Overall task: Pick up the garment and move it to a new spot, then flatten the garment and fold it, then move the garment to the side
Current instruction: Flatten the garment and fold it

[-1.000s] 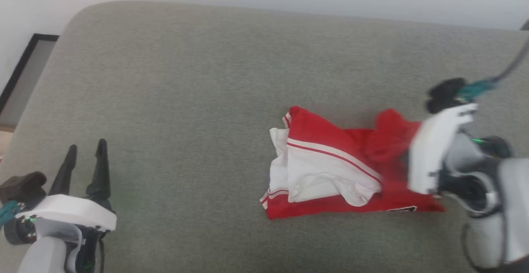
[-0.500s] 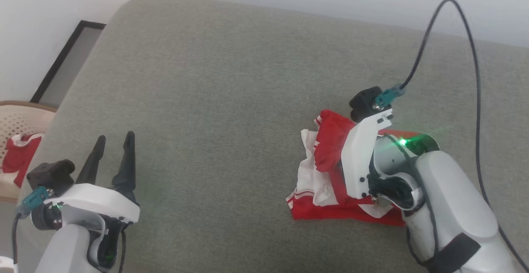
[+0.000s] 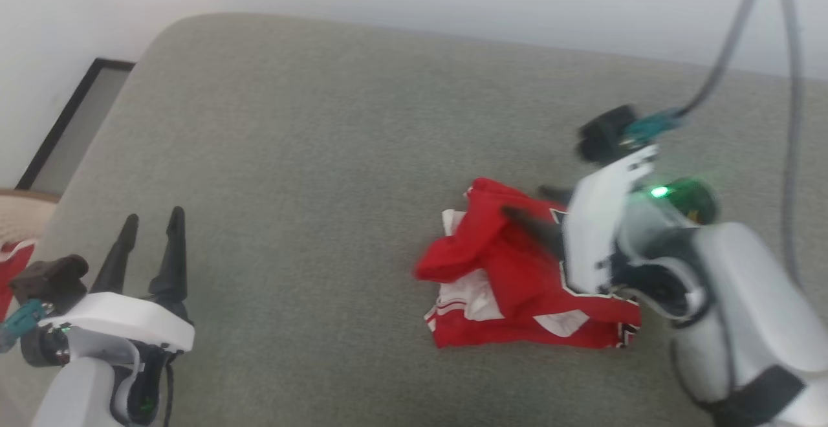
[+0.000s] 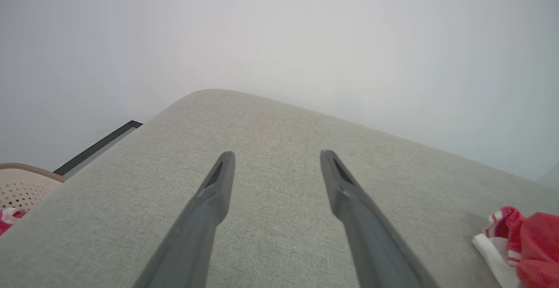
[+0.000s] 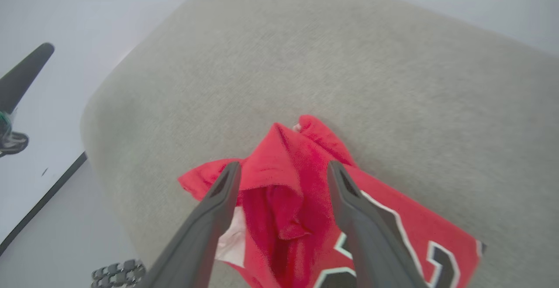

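**Red jersey bunched on the grey cushion, right pincer spread over it**

The garment (image 3: 517,284) lies in a crumpled heap on the grey upholstered cushion (image 3: 323,155), right of the middle in the head view. A red fold is humped up on top, white panels and striped trim peek out at its left edge, and a flat red part with white-outlined black characters runs toward the robot's right.

The right gripper (image 3: 525,200) is over the heap with its two dark fingers well apart – in the right wrist view the raised red fold shows between them, not pinched by either one (image 5: 284,166). Whether the fingertips touch the cloth cannot be told.

The left gripper (image 3: 154,215) is well apart from the garment, over bare cushion at the lower left, its jaws also spread and holding nothing. Past the cushion's left edge stands a pale perforated basket (image 4: 22,187) with red cloth in it, and a dark-framed panel (image 3: 65,123) against the white wall.
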Controlling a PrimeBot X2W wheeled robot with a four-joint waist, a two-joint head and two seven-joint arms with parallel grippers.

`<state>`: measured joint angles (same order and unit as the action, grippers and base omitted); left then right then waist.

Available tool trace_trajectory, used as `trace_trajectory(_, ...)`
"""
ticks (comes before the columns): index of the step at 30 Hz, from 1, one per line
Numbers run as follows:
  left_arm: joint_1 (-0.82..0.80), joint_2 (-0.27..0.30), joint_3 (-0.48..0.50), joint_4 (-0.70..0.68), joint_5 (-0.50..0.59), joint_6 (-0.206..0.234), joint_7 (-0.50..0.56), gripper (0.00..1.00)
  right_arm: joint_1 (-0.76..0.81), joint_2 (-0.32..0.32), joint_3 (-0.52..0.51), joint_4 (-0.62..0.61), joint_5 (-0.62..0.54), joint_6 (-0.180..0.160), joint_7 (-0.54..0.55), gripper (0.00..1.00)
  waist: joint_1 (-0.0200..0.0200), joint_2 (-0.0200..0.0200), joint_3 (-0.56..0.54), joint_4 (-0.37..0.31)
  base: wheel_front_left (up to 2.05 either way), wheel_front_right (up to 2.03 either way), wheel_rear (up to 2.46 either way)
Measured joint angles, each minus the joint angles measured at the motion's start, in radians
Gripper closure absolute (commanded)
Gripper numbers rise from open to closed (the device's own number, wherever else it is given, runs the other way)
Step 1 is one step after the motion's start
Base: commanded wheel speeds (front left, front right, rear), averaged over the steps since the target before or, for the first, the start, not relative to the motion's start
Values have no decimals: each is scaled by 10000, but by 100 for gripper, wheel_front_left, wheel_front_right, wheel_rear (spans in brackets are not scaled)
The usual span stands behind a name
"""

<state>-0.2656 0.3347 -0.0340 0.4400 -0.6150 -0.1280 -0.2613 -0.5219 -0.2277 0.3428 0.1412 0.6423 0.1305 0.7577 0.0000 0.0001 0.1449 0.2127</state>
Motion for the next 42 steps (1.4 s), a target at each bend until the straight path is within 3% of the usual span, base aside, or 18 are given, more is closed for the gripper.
trace_trajectory(6,328,130,268,-184,104,0,-2,0,566,-568,-966,-792,-219,0,-949,0,0,0,-208,-511,0,0,0)
trace_trajectory(12,625,255,491,-336,265,0,-2,0,1311,-1156,-1705,-1135,-598,0,-2571,0,0,0,-472,-1020,0,0,0)
trace_trajectory(24,1240,324,836,-416,700,-2,-2,0,2651,-1914,-2548,-368,-1312,0,-6009,0,0,0,-1031,-1729,0,0,0)
trace_trajectory(34,1788,353,980,-629,980,-2,0,0,3518,-1919,-3103,959,-1785,0,-8393,0,0,0,-1418,-1989,0,0,0)
trace_trajectory(42,2053,359,1049,-773,1091,-2,0,0,3949,-1661,-3411,1753,-1933,0,-9294,0,0,0,-1521,-1927,0,0,0)
